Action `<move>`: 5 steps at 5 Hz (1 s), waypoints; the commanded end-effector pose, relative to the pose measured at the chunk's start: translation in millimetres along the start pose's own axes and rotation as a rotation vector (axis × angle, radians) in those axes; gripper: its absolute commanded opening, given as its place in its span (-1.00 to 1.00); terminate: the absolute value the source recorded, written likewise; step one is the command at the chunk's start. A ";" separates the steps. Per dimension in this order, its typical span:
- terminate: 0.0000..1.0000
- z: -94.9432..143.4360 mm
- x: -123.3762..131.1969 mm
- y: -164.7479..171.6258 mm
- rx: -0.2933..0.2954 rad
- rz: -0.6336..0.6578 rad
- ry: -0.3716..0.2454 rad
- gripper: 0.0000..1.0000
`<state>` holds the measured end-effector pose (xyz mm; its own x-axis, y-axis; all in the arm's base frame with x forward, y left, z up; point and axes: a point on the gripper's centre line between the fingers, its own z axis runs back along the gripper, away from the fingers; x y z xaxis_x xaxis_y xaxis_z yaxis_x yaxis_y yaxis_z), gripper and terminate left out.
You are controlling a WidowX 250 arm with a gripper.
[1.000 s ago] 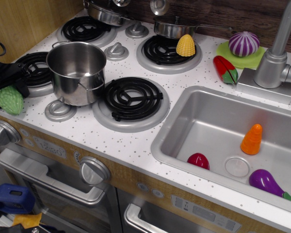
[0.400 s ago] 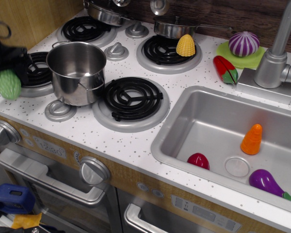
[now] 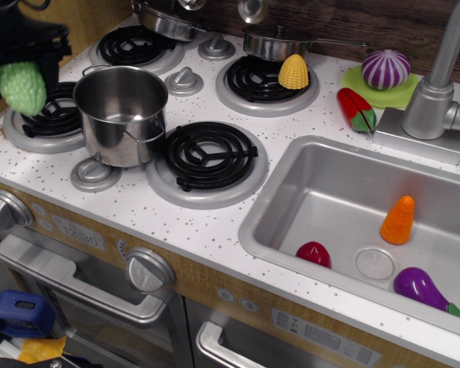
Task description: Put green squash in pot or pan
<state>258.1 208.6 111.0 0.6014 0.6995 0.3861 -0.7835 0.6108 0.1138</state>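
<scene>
The light green bumpy squash [image 3: 23, 87] hangs in the air at the far left, held from above by my black gripper [image 3: 24, 67], which is shut on it. It sits above the front left burner [image 3: 50, 119], to the left of the steel pot [image 3: 123, 113]. The pot stands upright and empty on the stove top between the two front burners. The upper part of the gripper is cut off by the frame's edge.
A yellow corn-like cone [image 3: 294, 72] and a small pan [image 3: 276, 44] sit on the back right burner. Another pan [image 3: 167, 19] is at the back left. A red pepper [image 3: 356, 110] and purple onion [image 3: 386, 69] lie near the faucet [image 3: 437, 92]. The sink [image 3: 353, 192] holds several toy vegetables.
My gripper has lifted the green squash from the counter's left edge, moving up and slightly right toward the pot. The pot has not moved.
</scene>
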 end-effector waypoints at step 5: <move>1.00 16.7 17.5 -69.6 -0.128 -0.053 -0.192 1.00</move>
